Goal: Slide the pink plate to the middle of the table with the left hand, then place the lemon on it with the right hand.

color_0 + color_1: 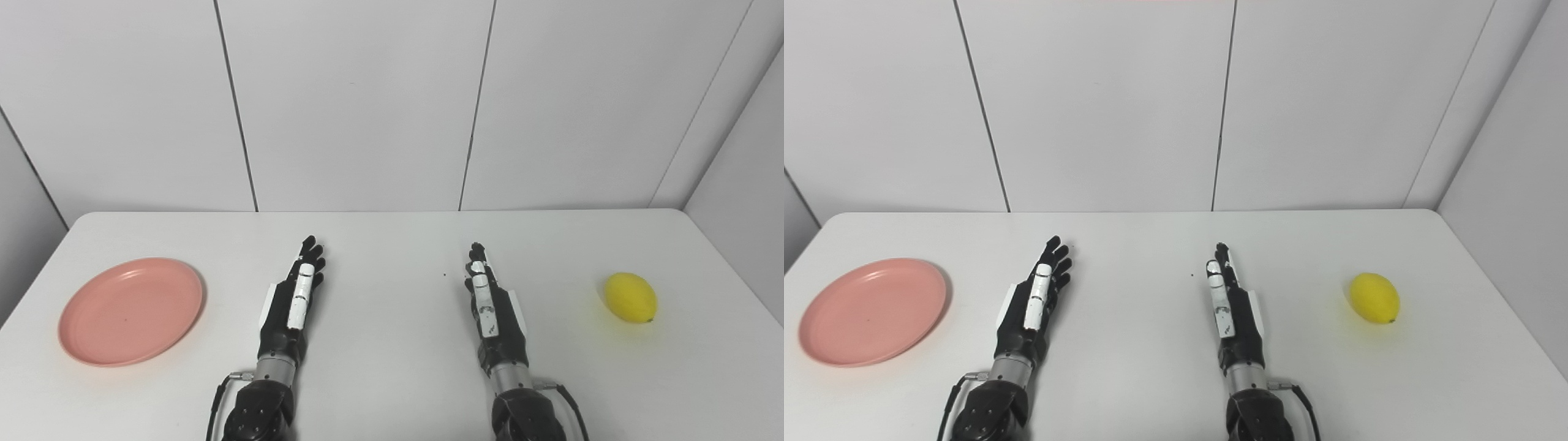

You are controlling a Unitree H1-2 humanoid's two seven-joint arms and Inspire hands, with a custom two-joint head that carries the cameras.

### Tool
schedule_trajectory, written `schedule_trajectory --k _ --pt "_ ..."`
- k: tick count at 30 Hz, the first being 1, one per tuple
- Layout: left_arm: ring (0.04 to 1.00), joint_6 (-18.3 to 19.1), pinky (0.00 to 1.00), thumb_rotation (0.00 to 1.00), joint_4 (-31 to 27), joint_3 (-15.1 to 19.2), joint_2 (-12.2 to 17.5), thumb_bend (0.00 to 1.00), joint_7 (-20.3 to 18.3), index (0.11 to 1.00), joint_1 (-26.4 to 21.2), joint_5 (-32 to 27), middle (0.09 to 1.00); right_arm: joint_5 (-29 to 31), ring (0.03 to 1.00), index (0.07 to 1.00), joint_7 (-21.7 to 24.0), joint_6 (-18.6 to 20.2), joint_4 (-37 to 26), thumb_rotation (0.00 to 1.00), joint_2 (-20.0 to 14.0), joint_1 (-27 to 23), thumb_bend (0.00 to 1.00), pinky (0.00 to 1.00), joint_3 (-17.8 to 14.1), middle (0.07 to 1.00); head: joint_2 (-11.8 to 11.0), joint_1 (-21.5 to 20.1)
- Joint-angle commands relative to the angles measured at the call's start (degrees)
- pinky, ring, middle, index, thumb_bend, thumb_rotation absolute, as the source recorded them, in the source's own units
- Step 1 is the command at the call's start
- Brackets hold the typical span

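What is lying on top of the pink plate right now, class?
Nothing lies on the pink plate: its whole inner surface shows bare. The lemon sits apart on the table, far right. What is under the plate is covered and cannot be seen.

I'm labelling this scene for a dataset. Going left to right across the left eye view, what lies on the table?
pink plate → left robot hand → right robot hand → lemon
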Motion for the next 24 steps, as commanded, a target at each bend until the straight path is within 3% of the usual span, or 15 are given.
schedule_trajectory --k 1,24 --pt "0.953 -0.36 0.96 1.00 0.36 0.21 0.17 0.51 0.09 0.943 -0.09 -0.27 0.961 -0.42 0.998 0.979 -0.03 -2.42 -0.55 1.00 0.34 -0.84 0.70 1.00 0.17 0.993 0.06 0.07" --pt "0.956 -0.38 0.97 1.00 0.76 0.37 0.27 0.52 0.05 0.947 -0.25 -0.23 0.964 -0.07 0.997 0.977 -0.12 -2.14 -0.52 1.00 0.49 -0.89 0.71 1.00 -0.05 0.993 0.05 0.00"
